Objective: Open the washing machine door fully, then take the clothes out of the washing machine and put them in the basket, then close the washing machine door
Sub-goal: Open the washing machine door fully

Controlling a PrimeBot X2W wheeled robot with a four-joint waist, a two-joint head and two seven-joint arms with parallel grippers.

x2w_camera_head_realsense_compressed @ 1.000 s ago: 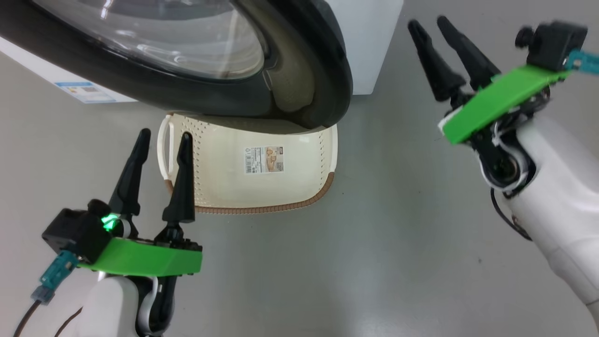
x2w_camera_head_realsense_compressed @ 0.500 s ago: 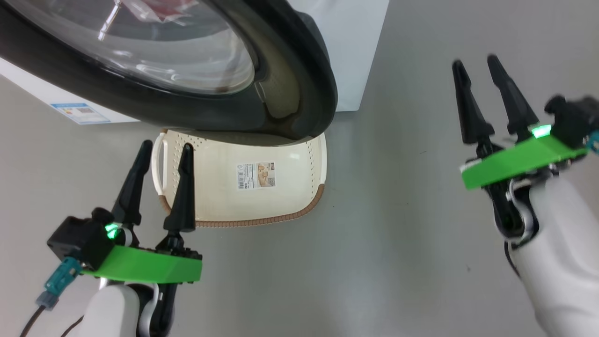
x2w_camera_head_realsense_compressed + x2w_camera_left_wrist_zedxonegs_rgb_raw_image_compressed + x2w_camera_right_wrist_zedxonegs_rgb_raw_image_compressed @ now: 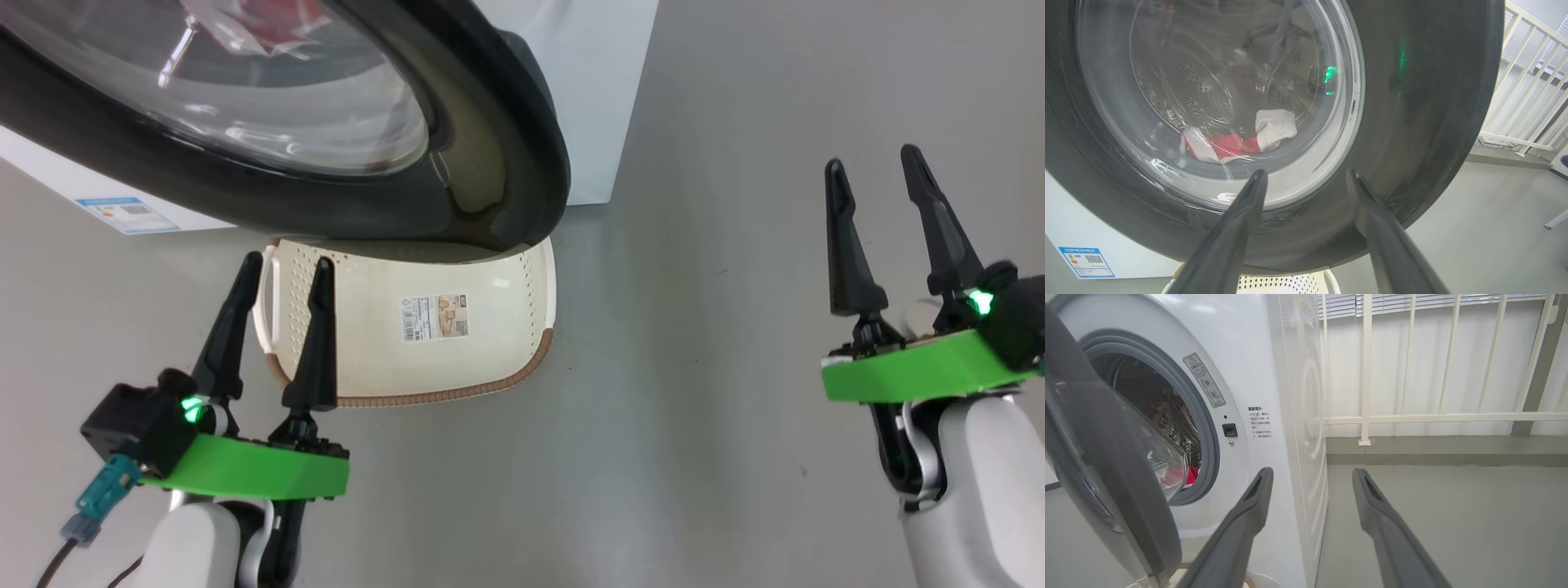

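The washing machine door [image 3: 490, 147] stands partly open, its black rim hanging over the far end of the cream basket [image 3: 359, 359] on the floor. Through its glass, red and white clothes [image 3: 1237, 141] lie in the steel drum. In the right wrist view the door [image 3: 1126, 490] swings out from the white washing machine [image 3: 1249, 375], and a red bit of clothes [image 3: 1188, 475] shows in the gap. My left gripper [image 3: 282, 265] is open and empty, just left of the basket. Off to the right, my right gripper [image 3: 872, 159] is open over bare floor.
A white railing [image 3: 1412, 416] with blinds behind it runs along the wall right of the machine. Grey floor [image 3: 694, 408] spreads between the basket and my right arm. A blue-edged label [image 3: 126, 214] sits on the machine's front at the left.
My right gripper has come up and back, away from the door, turning its fingers upright. The head view has shifted, so the door and basket sit further left. My left arm has held still.
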